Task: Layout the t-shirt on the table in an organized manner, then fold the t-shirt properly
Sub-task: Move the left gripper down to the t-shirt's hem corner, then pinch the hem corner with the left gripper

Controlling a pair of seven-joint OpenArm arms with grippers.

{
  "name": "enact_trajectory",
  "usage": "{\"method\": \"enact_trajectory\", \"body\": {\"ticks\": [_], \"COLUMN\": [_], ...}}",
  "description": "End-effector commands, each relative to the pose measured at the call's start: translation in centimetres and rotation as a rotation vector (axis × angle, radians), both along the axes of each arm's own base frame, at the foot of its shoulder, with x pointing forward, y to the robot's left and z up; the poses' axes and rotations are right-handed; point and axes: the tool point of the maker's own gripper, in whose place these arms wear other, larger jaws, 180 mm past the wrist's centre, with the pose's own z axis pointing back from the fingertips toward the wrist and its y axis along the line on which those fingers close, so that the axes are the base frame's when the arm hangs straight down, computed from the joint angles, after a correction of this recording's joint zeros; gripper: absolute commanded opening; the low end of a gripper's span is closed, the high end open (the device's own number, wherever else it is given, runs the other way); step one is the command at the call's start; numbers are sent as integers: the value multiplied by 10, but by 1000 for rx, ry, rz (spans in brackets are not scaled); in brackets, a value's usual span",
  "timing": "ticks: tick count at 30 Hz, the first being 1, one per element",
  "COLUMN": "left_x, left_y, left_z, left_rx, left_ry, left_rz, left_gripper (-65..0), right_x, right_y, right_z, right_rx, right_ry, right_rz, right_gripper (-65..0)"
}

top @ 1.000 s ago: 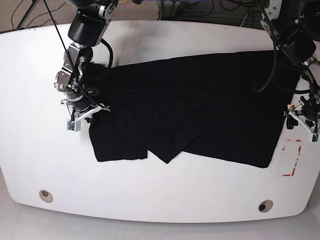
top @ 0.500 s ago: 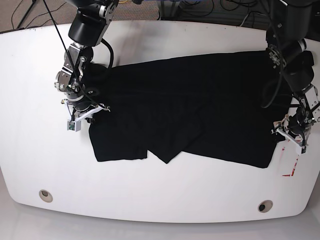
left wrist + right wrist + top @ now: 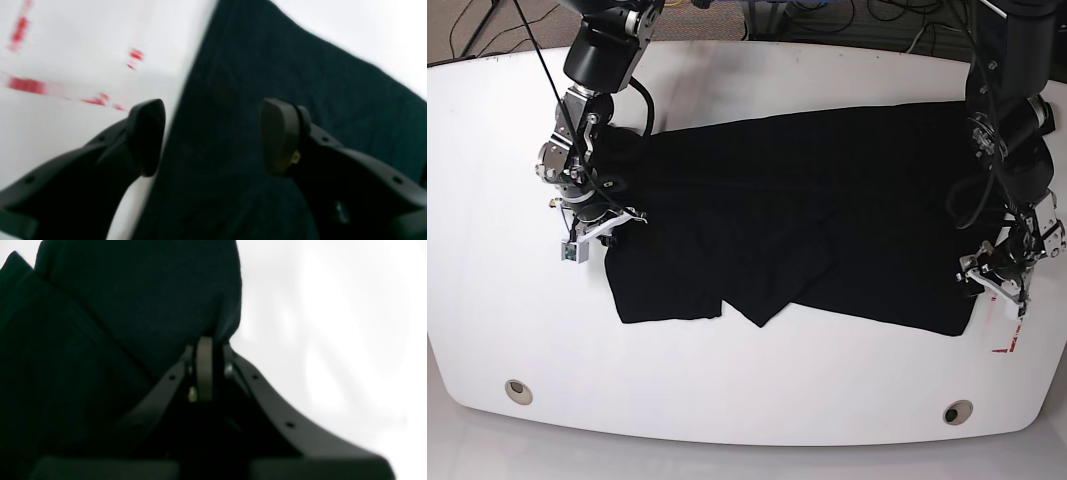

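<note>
Left gripper (image 3: 994,283) has come in from table (image 3: 757,410) margin to t-shirt (image 3: 827,220) edge; I see jaws spread, straddling hem. Right gripper (image 3: 205,340) pinches opposite edge. Shirt flat mid-table. Cloth limp, light, I'd pinch corners.

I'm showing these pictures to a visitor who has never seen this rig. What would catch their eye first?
The t-shirt, a big black sheet across the middle of the glossy white table, stands out at once. The right gripper is shut on the shirt's edge at one end. At the other end the left gripper is open, one finger over the cloth and one over bare table, near a red mark.
</note>
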Motion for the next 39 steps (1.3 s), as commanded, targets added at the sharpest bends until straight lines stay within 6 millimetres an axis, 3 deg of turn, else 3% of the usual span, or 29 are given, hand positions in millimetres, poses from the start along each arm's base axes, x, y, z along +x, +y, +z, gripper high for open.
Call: {"method": "enact_trajectory", "body": {"ticks": [1, 16, 21, 30, 34, 39], "left_x": [20, 19, 14, 13, 14, 18], "left_y": [8, 15, 34, 32, 26, -3], "left_z": [24, 17, 22, 20, 17, 7], "left_rx": [17, 83, 109, 103, 94, 55], "left_ry": [-77, -63, -62, -57, -53, -38], "left_rz": [22, 43, 63, 59, 51, 19], "left_gripper": [-240, -240, -240, -240, -240, -240], "right_x": [-3, 0, 0, 0, 0, 0], "right_y": [1, 0, 0, 0, 0, 0], "right_z": [-4, 1, 1, 1, 1, 1], "right_rx": [-10, -17, -16, -17, -17, -17], "right_ry": [41, 28, 28, 28, 28, 28], "right_rz": [15, 14, 14, 14, 14, 14], "right_gripper": [-650, -650, -650, -650, -650, -650]}}
